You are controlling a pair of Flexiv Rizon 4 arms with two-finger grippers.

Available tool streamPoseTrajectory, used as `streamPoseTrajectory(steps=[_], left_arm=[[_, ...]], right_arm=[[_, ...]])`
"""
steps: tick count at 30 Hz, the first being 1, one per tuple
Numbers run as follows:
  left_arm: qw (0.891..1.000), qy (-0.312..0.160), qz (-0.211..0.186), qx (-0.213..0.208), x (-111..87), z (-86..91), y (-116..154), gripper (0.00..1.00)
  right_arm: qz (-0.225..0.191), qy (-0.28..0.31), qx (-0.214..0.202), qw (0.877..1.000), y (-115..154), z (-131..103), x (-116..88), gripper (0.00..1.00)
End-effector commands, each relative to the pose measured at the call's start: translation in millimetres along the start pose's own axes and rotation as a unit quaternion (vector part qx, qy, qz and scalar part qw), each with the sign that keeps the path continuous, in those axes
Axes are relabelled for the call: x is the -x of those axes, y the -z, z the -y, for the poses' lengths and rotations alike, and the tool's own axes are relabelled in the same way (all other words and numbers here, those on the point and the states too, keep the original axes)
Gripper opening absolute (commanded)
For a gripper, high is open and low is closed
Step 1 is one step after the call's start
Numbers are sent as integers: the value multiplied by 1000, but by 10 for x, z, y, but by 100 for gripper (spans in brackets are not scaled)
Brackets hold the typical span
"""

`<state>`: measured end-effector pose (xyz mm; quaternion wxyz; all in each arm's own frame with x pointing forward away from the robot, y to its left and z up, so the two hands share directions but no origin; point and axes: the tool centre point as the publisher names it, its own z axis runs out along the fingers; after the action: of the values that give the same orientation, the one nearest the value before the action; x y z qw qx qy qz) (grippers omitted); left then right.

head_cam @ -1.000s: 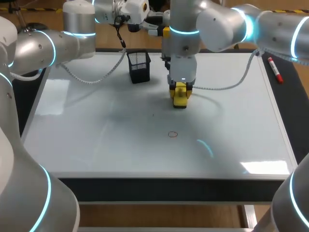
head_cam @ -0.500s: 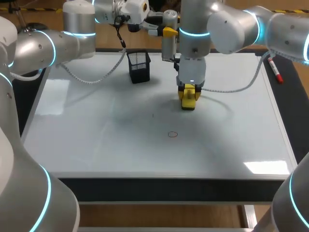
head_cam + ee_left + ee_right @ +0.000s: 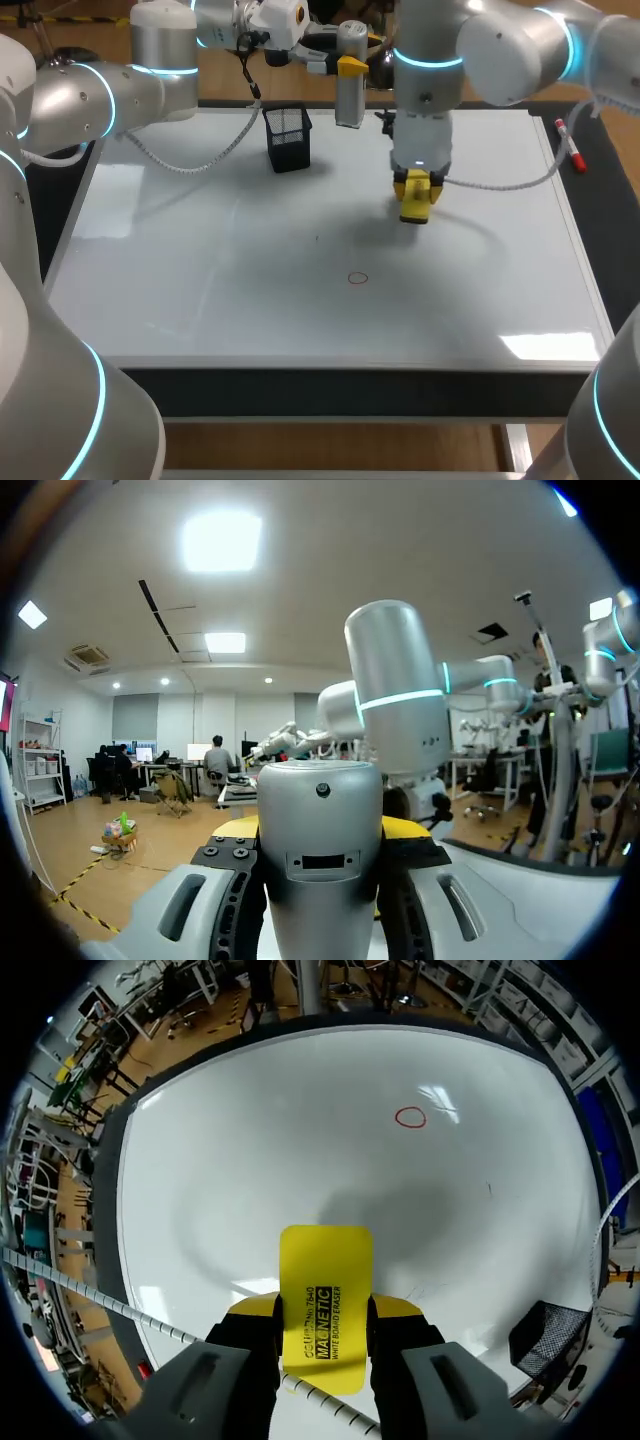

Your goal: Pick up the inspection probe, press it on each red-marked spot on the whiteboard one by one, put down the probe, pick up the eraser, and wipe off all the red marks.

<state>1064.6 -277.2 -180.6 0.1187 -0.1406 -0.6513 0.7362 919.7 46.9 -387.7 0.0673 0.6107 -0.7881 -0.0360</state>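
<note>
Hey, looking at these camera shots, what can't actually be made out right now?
- Left wrist view: the inspection probe fills the left gripper, hiding its own far end.
- Head view: the eraser blends with the right gripper's yellow tips; its wiping face shows in no view.
- Black mesh holder: inside too dark in the head view, too small in the right wrist view.

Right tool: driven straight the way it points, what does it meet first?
The right tool, shut on the yellow eraser, points down at the whiteboard. The eraser would probably touch bare board first; the red circle sits ahead, off that line.
</note>
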Motion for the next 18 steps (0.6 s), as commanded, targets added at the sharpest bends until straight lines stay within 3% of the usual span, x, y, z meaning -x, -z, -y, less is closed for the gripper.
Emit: streamPoseTrajectory(steps=[1, 18], left_arm=[[1000, 1, -2, 1, 8, 20, 4, 0], [1000, 1, -2, 1, 8, 20, 4, 0]], right_arm=[[10, -14, -15, 1000, 38, -146, -311, 0], [12, -104, -17, 994, 20, -525, -1154, 0]])
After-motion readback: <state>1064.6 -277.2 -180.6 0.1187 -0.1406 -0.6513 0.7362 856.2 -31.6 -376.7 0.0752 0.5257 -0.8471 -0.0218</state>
